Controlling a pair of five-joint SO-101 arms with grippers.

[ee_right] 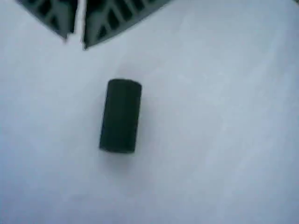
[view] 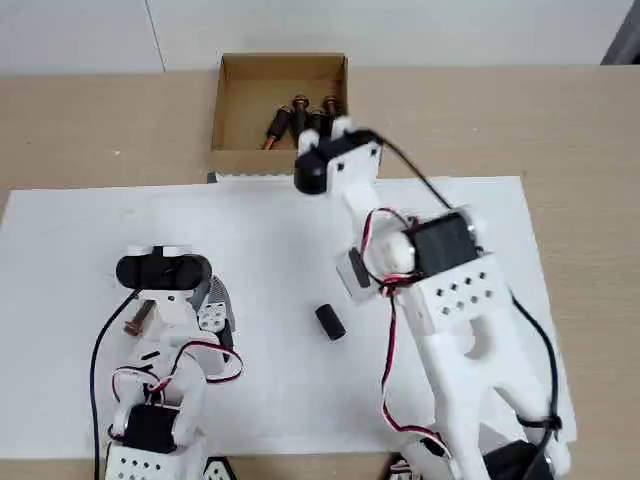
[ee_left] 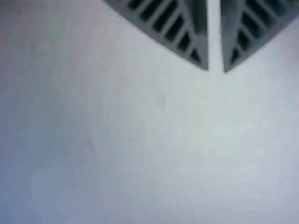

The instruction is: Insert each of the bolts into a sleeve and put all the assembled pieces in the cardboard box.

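White sheet [view: 80, 230]: I'm logging one sleeve [ee_right: 120, 115] lying loose near right gripper [ee_right: 74, 43], probable bolt [view: 135, 321] near left gripper [ee_left: 216, 69]; both claws sitting nearly closed, empty. Risk: closed tips descending, knocking the sleeve rolling

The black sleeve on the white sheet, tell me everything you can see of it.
The black sleeve is a short, matte, dark cylinder, plastic or rubber by its look. It lies on its side on the white sheet, near the sheet's middle, with no bolt visible in it. Only the sheet touches it; the right arm's jaws are near it but apart from it.
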